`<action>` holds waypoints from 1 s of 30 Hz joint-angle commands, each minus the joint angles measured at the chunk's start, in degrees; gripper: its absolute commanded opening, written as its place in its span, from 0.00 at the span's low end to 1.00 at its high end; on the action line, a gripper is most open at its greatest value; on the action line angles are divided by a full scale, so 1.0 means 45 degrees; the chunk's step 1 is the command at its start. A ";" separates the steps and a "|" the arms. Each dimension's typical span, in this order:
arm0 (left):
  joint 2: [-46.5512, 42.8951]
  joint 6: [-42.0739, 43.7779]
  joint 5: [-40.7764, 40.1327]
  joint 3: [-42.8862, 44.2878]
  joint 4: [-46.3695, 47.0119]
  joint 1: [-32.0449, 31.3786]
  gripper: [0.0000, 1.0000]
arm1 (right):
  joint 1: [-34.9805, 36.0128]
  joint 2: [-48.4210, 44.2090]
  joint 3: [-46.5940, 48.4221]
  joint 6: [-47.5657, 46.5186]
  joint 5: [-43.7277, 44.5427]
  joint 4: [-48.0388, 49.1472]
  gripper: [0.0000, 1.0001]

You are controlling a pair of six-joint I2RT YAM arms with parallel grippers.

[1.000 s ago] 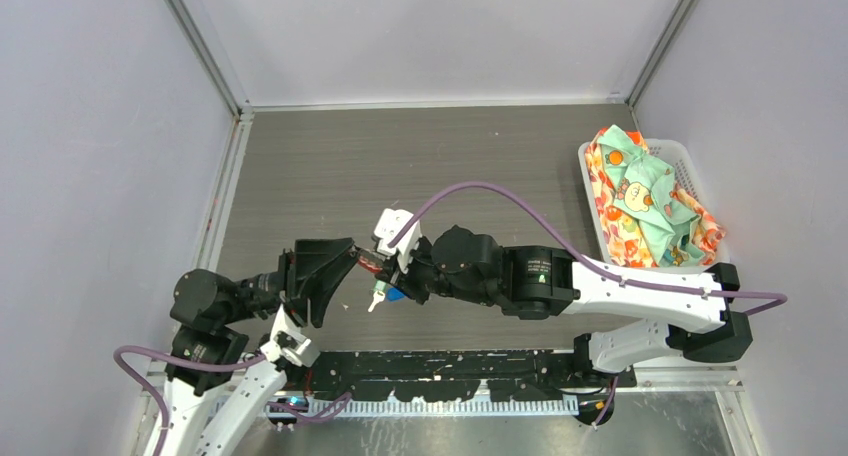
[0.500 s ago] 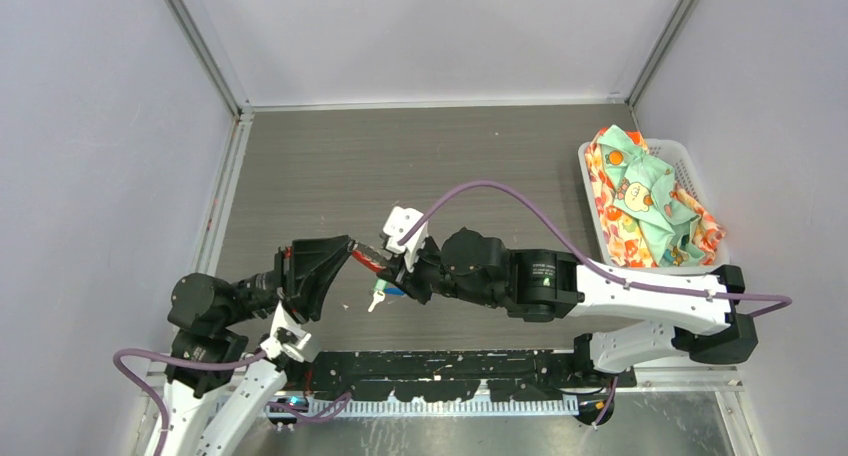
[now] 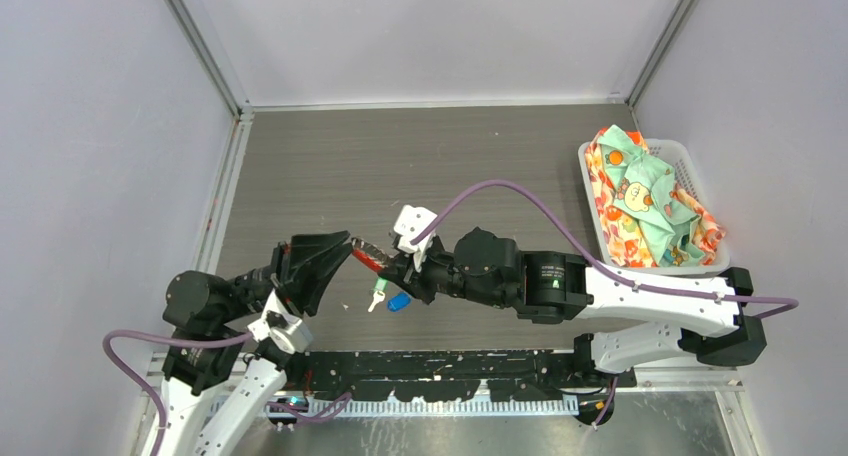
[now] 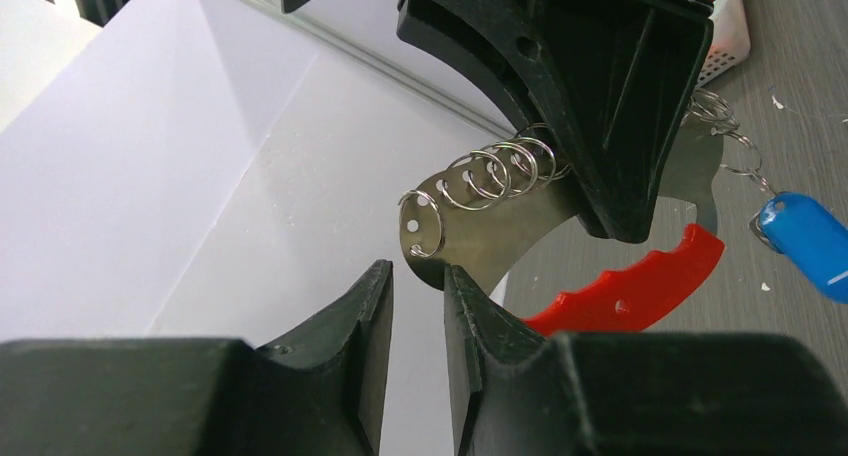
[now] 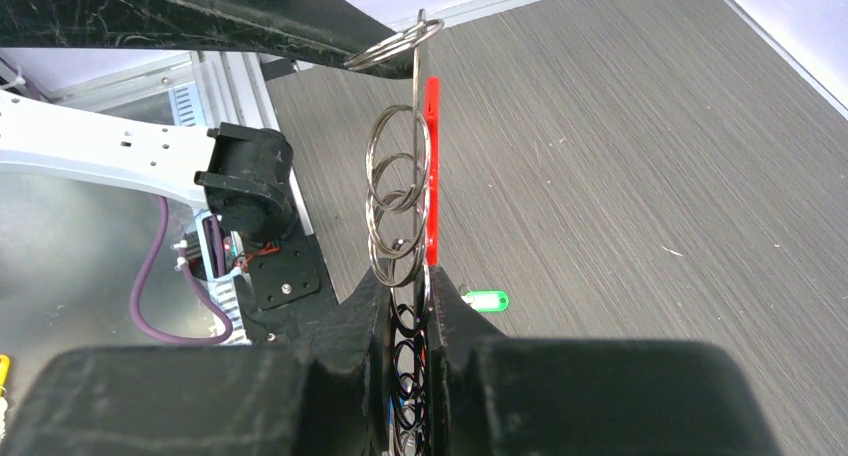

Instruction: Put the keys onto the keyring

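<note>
The keyring (image 4: pixel 480 191) is a thin metal plate strung with several wire rings and joined to a red wavy-edged strip. My right gripper (image 5: pixel 410 296) is shut on it and holds it edge-on above the table (image 3: pixel 395 268). My left gripper (image 4: pixel 418 286) faces the plate's free tip, its fingers a narrow gap apart with nothing seen between them. The tip sits just past the right finger (image 4: pixel 470 311). A blue-headed key (image 4: pixel 800 241) hangs by small rings below the keyring, in the air above the table (image 3: pixel 399 302). A green-headed key (image 5: pixel 485 300) lies on the table.
A white basket (image 3: pixel 690 158) stuffed with patterned cloth (image 3: pixel 645 201) stands at the right edge of the table. Grey walls close in the left, back and right sides. Purple cables loop over both arms.
My left gripper's fingers have narrowed at the keyring's tip. The right arm has slid slightly right, and more of the blue key shows beside the green one.
</note>
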 commanded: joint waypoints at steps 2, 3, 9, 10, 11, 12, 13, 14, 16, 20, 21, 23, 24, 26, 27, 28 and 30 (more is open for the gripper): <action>0.0185 -0.1128 0.0192 0.0206 0.1742 0.0033 0.29 | 0.0023 -0.0306 0.0154 -0.0020 -0.0215 0.0975 0.01; 0.0143 -0.1101 0.0197 0.0094 0.1890 0.0033 0.29 | 0.0010 -0.0288 0.0174 -0.0020 -0.0241 0.0977 0.01; 0.0005 -0.0663 0.0653 -0.0102 0.1858 0.0033 0.31 | 0.0009 -0.0301 0.0186 -0.0023 -0.0178 0.0944 0.01; -0.0005 -0.0440 0.0862 -0.0103 0.1660 0.0033 0.32 | 0.0023 -0.0268 0.0193 -0.0025 -0.0166 0.0956 0.01; -0.0016 -0.0151 0.1040 -0.0082 0.1371 0.0033 0.33 | 0.0022 -0.0259 0.0235 -0.0030 -0.0167 0.0965 0.01; -0.0032 0.0007 0.1135 -0.0059 0.1179 0.0033 0.33 | 0.0019 -0.0218 0.0267 -0.0038 -0.0172 0.0958 0.01; -0.0020 0.0037 0.1166 -0.0057 0.1145 0.0033 0.34 | 0.0009 -0.0218 0.0290 -0.0042 -0.0195 0.0953 0.01; -0.0011 0.0080 0.1187 -0.0056 0.1129 0.0033 0.34 | 0.0023 -0.0194 0.0293 -0.0050 -0.0215 0.0967 0.01; 0.0046 0.0125 0.1222 -0.0008 0.1146 0.0033 0.35 | 0.0013 -0.0171 0.0284 -0.0059 -0.0254 0.0986 0.01; 0.0193 -0.0001 0.1175 0.0094 0.1144 0.0033 0.35 | 0.0020 -0.0149 0.0330 -0.0107 -0.0304 0.0959 0.01; 0.0213 -0.0091 0.1157 0.0114 0.1129 0.0033 0.34 | 0.0012 -0.0134 0.0330 -0.0115 -0.0304 0.0931 0.01; 0.0316 -0.0331 0.1121 0.0189 0.1134 0.0033 0.32 | 0.0020 -0.0120 0.0328 -0.0170 -0.0303 0.0911 0.01; 0.0368 -0.0511 0.1116 0.0248 0.1144 0.0033 0.30 | 0.0022 -0.0101 0.0330 -0.0212 -0.0304 0.0883 0.01; 0.0535 -0.1028 0.1113 0.0424 0.1146 0.0033 0.27 | 0.0014 -0.0041 0.0350 -0.0284 -0.0286 0.0835 0.01; 0.0642 -0.1311 0.1098 0.0531 0.1146 0.0033 0.25 | 0.0024 -0.0020 0.0357 -0.0292 -0.0248 0.0785 0.01; 0.0763 -0.1686 0.1081 0.0679 0.1119 0.0033 0.22 | 0.0022 -0.0008 0.0377 -0.0298 -0.0236 0.0760 0.01; 0.1022 -0.2347 0.1058 0.0999 0.1003 0.0033 0.18 | 0.0025 0.0009 0.0358 -0.0305 -0.0194 0.0728 0.01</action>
